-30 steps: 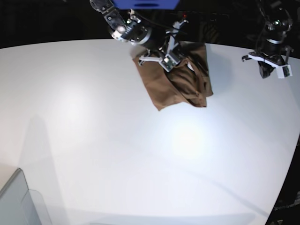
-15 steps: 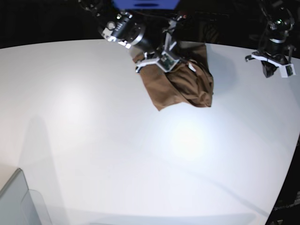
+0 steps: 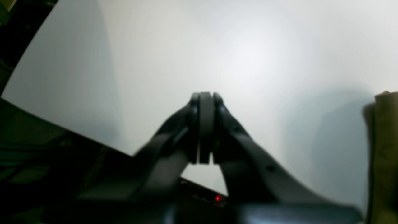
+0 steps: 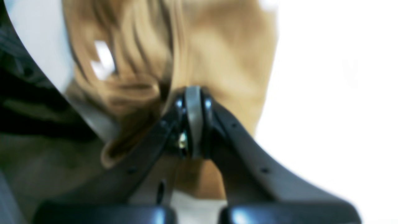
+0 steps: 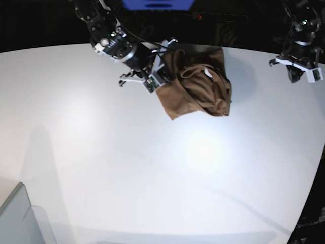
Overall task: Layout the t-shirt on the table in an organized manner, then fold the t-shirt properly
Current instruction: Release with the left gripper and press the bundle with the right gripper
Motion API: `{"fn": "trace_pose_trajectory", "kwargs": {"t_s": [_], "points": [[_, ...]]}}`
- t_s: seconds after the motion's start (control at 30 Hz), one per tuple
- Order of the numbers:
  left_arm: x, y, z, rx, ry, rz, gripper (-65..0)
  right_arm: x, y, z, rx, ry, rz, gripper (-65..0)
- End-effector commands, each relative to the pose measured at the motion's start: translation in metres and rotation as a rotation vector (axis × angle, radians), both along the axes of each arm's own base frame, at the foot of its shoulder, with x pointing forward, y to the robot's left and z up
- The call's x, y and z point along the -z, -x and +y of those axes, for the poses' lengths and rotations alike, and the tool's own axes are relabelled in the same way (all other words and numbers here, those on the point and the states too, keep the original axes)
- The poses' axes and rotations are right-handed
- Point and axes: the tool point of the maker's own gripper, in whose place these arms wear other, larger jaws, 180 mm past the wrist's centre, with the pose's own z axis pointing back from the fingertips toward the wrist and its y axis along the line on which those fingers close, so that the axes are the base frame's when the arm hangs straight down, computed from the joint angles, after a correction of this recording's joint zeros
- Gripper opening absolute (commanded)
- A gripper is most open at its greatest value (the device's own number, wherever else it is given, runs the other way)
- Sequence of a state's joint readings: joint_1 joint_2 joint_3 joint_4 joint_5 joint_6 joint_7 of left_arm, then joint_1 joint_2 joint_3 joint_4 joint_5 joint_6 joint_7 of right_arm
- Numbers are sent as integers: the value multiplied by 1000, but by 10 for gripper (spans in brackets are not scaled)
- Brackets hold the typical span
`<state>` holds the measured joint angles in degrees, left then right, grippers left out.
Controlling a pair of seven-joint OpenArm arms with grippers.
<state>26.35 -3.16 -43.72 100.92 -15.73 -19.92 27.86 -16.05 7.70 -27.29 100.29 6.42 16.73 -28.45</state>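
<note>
The tan-brown t-shirt (image 5: 198,89) lies bunched and wrinkled at the far middle of the white table (image 5: 152,168). My right gripper (image 5: 161,71) is at the shirt's left edge. In the right wrist view this gripper (image 4: 194,121) is shut, its pads pressed together, with the shirt (image 4: 217,46) just beyond and beside its tips. No cloth shows between the pads. My left gripper (image 5: 297,73) hangs at the far right, away from the shirt. It is shut and empty (image 3: 205,124), over bare table, with a strip of the shirt (image 3: 384,149) at that view's right edge.
A grey translucent bin (image 5: 20,218) sits at the near left corner. The table's curved edge runs down the right side (image 5: 317,168). Dark background and the arm bases lie behind the far edge.
My right arm has swung leftward in the base view, from over the shirt's middle to its left edge. The shirt's upper left part has bunched inward. The left arm has barely shifted.
</note>
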Motion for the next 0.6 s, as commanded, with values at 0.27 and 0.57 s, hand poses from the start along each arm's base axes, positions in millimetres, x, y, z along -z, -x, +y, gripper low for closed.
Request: {"fn": "trace_pose_trajectory", "kwargs": {"t_s": [0.27,0.57], "points": [[-12,-6,2,8,-20,-42,-650,-20,37,71,-194,-110,-10,-650],[-16,-4,2,14,-29,-45,-650,-36,67,101,-350,-138,-41,-650]]}}
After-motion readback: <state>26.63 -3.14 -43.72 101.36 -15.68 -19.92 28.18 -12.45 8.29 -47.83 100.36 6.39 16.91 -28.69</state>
